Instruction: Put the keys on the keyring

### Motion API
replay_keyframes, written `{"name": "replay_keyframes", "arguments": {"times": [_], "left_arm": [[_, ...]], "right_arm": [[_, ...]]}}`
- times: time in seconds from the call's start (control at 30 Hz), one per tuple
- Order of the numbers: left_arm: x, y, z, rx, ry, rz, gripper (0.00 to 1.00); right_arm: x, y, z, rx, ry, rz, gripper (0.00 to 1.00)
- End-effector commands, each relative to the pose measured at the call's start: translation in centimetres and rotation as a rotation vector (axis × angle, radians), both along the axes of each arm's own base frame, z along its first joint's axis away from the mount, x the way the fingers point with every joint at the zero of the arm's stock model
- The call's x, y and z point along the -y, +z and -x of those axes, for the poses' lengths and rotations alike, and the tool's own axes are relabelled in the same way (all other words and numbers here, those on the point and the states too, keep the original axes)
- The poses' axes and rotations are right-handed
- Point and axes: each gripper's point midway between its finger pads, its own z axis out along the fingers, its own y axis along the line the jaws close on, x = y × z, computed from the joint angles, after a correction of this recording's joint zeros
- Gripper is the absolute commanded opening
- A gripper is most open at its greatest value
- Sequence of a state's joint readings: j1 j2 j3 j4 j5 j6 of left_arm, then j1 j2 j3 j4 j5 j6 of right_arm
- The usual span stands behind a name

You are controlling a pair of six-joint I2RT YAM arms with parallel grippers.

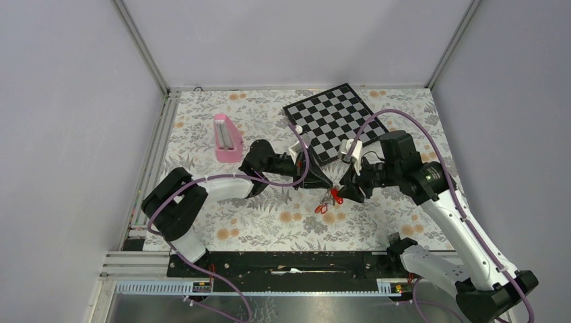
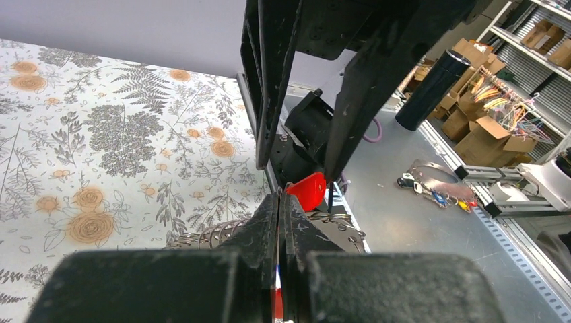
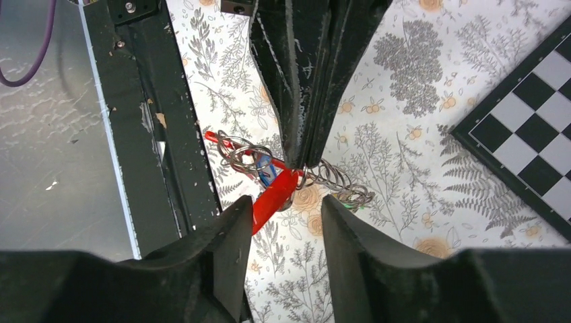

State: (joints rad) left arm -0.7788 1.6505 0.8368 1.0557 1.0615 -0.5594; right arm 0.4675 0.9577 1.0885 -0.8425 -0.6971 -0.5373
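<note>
Left gripper [image 2: 279, 202]: the 2 fingers are pressed flat together with no gap. A sliver of red shows in the slit between them, and a red end pokes out just past the tips, so it is pinching the red side of the keyring [image 3: 275, 195]. Right gripper [image 3: 279, 215]: jaws stand partly apart, gripping nothing. The keyring's red bar runs slantwise down into the gap, close against 1 finger; cannot tell if it touches. The 2 grippers meet nose to nose well above the table, left tips coming in from the opposite side and ending at the upper end of the red bar. The keyring is held off the cloth, tilted; its grey side is not made out. The keys [image 3: 337, 190] hang in a tangle of thin metal rings on both sides of the bar. 1 blue tag [image 3: 266, 172] sits just beside the bar and a speck of green lies at the far edge of the tangle; the count of keys cannot be read. From above, a red bit dangles below the 2 grippers. Beneath lies the floral tablecloth [image 1: 269, 222]. A checkerboard [image 1: 333, 121] lies just behind the grippers, and a pink block [image 1: 226, 138] sits well apart to the left.
</note>
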Motion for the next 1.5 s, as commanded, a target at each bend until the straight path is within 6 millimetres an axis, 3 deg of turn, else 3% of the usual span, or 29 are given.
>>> {"name": "replay_keyframes", "arguments": {"times": [0.0, 0.17, 0.53, 0.6, 0.87, 0.93, 1.47], "left_arm": [[-0.4, 3.0, -0.3, 0.059, 0.043, 0.089, 0.0], [-0.4, 2.9, -0.5, 0.053, 0.054, 0.086, 0.0], [-0.5, 3.5, -0.3, 0.049, 0.048, 0.108, 0.0], [-0.6, 3.6, -0.3, 0.048, 0.048, 0.11, 0.0], [-1.1, 3.6, -0.8, 0.055, 0.069, 0.113, 0.0], [-1.3, 3.8, -1.0, 0.055, 0.073, 0.118, 0.0], [-2.1, 4.9, -2.3, 0.039, 0.117, 0.158, 0.0]], "right_arm": [[-0.6, 1.6, -0.6, 0.038, -0.008, -0.04, 0.52], [-1.1, 1.5, -0.6, 0.012, -0.007, -0.061, 0.55], [-1.2, -2.0, -0.9, -0.055, -0.026, -0.04, 0.54], [-1.3, -2.4, -0.9, -0.066, -0.024, -0.037, 0.5], [-0.7, -2.8, -0.4, -0.049, -0.029, -0.032, 0.06], [-0.4, -3.1, -0.2, -0.044, -0.032, -0.026, 0.0], [0.8, -5.0, 1.0, -0.046, -0.005, 0.042, 0.0]]}}
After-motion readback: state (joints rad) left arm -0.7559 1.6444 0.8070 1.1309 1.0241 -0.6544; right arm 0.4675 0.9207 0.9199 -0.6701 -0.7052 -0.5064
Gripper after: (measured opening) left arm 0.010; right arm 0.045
